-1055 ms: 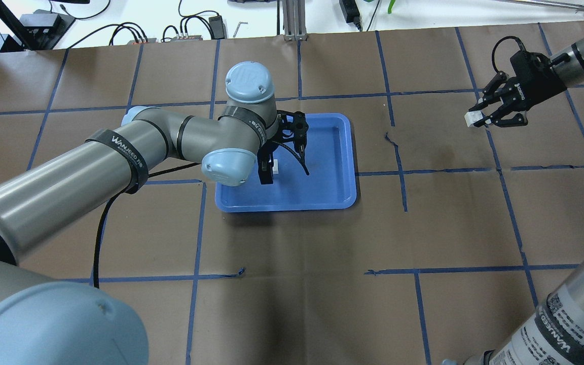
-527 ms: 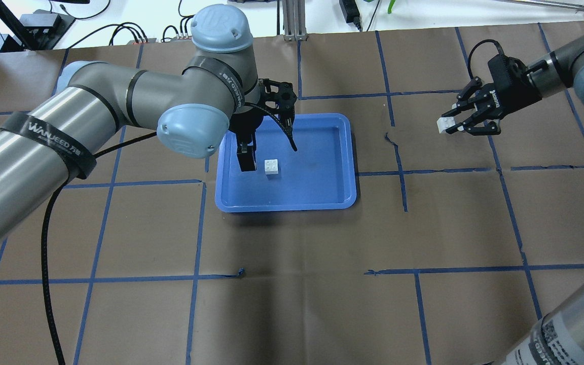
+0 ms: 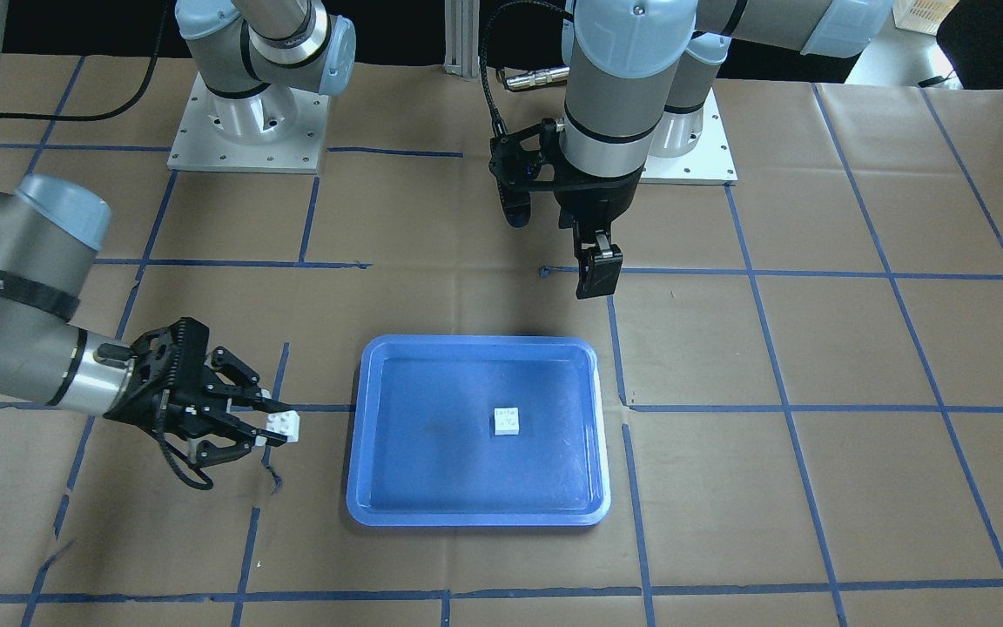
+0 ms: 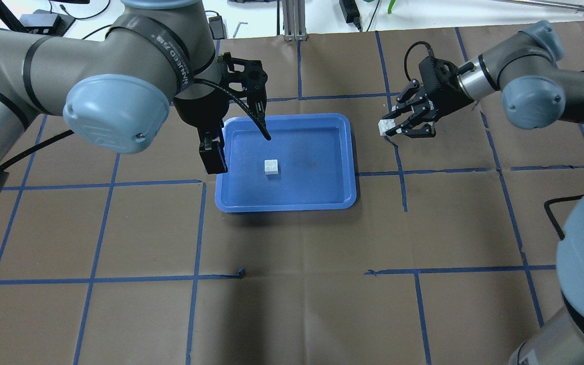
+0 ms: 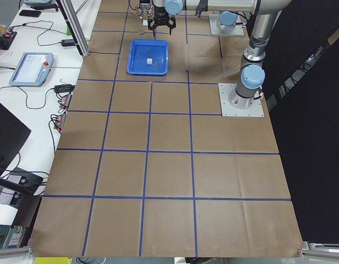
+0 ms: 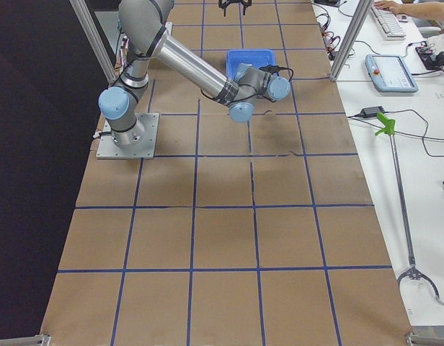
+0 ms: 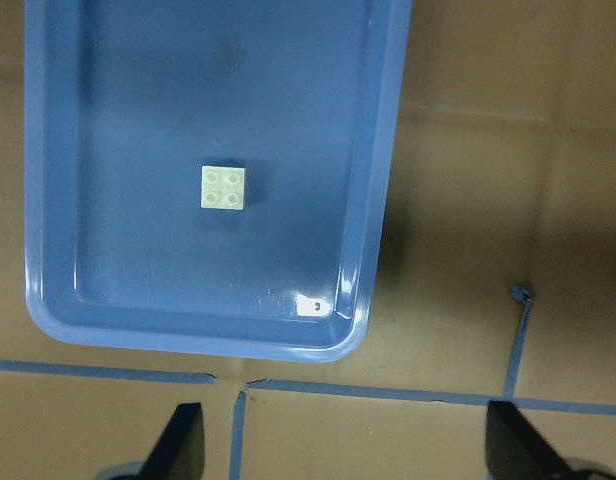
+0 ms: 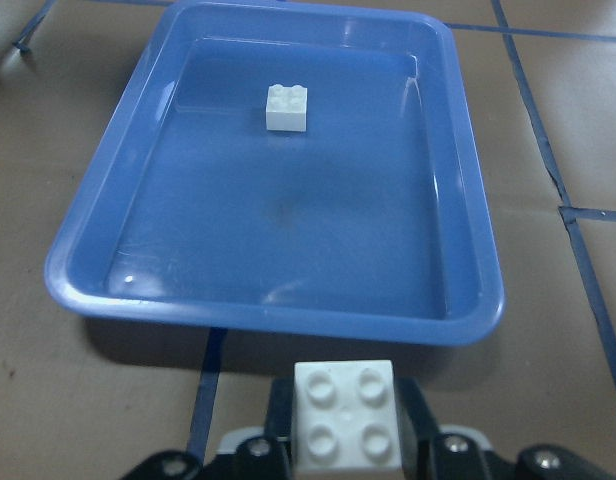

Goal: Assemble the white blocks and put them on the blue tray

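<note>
Table (image 4: pixel 292 243): right jaws pinch block (image 4: pixel 385 127); left seemingly spread.

Two silver-grey tubular arms here, each joint capped in pale blue domes with tiny screws. The left arm (image 4: pixel 28 71) wears black straps lettered WANJEED in white, with a ribbed black cable at its wrist. The right arm (image 4: pixel 505 50) ends in a steel collar and a black linkage tool (image 4: pixel 388 128) under a looped cable. Both stand on square silver base plates (image 3: pixel 245 148).

A robotics lab: a tape-gridded table (image 4: pixel 297 314), arms (image 6: pixel 186 61) bolted to steel plates (image 6: pixel 128 135), with cables (image 4: pixel 130 31) and a teach pendant (image 6: pixel 391 72) beyond the right gripper (image 4: pixel 391 128).
</note>
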Tool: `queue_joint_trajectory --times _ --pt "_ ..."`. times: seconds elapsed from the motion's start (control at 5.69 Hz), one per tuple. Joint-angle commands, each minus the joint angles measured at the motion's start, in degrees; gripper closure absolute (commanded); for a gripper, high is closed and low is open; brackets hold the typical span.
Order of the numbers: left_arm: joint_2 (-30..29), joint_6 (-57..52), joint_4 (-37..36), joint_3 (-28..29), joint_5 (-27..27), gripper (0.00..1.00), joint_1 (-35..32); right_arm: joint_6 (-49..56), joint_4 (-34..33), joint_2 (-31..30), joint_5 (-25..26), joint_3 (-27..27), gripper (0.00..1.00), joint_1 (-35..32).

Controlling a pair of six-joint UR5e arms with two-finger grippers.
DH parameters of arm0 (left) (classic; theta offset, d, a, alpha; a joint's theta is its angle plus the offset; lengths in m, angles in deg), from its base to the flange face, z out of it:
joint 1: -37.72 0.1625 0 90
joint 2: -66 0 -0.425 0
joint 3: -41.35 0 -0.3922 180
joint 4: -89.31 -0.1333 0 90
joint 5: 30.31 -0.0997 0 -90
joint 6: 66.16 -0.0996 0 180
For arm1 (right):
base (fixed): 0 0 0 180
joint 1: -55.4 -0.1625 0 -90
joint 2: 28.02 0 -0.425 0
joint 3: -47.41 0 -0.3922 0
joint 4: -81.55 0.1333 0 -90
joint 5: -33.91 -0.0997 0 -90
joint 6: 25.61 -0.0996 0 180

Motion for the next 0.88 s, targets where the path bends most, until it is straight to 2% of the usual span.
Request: queue_joint_trajectory --times 0.0,0.18,0.35,0.53,0.7 --pt "3.1 10.4 2.7 -0.5 -0.9 0.01 1.9 -14.3 -14.4 0.6 -0.5 3.6 0.79 -7.8" --pt "4.5 22.5 2.9 -0.2 -0.7 0.01 2.4 -21.5 -21.7 3.1 -0.3 3.8 0.79 -11.4" --pt "5.5 31.5 2.7 1.1 -0.4 0.01 7.2 -31.7 -31.6 6.1 0.6 3.8 0.79 -15.1" --pt "8.5 40.0 2.9 0.2 0.0 0.01 10.7 -37.2 -38.1 8.9 0.8 3.6 0.79 -17.5" --pt "8.9 48.0 2.8 0.5 0.1 0.01 11.3 -37.4 -39.5 10.1 2.8 3.6 0.79 -18.7"
